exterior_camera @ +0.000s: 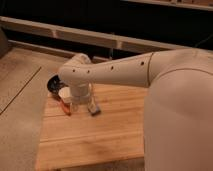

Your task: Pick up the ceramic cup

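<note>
The ceramic cup (64,93) is small, cream-white and round. It stands at the far left of the wooden table (115,135), just in front of a wider dark bowl (53,84). My gripper (78,102) hangs below the white arm, right next to the cup on its right side, well above the table. The arm's wrist covers most of the gripper and the cup's right edge. I cannot see whether the gripper touches the cup.
An orange object (66,107) lies on the table in front of the cup. A small blue and white object (94,108) lies beneath the gripper's right finger. The floor (20,100) is to the left, and a dark counter with rails (100,37) runs behind.
</note>
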Robot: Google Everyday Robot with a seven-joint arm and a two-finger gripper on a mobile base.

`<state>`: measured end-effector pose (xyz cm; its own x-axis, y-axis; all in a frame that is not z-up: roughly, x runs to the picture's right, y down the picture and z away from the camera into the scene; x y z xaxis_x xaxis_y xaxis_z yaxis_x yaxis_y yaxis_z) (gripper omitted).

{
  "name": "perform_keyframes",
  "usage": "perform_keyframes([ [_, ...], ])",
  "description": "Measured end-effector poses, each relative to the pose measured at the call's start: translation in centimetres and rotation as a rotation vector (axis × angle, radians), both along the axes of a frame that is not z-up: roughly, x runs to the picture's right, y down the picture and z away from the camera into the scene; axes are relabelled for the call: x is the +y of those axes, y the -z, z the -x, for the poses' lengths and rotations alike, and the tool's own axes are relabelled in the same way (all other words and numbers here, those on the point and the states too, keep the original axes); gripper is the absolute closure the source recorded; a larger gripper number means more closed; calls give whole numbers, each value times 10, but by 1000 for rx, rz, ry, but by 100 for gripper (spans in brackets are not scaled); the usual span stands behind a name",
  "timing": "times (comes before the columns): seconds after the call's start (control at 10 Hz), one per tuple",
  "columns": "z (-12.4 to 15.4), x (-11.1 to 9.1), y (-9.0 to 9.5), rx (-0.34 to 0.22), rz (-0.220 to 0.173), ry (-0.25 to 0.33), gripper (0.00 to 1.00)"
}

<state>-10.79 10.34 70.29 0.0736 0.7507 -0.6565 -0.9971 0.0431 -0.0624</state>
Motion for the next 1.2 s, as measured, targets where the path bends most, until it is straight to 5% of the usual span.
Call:
perform_keyframes([
  [0.3, 0, -7, 0, 7, -26, 3, 35],
  [0.5, 8, -46, -4, -21, -168, 10, 35],
  [0.7, 21, -96, -4, -123, -345, 44, 35],
  [0.8, 22, -107, -2, -148, -385, 51, 35],
  [1.2, 25, -112, -2, -162, -405, 62, 35],
])
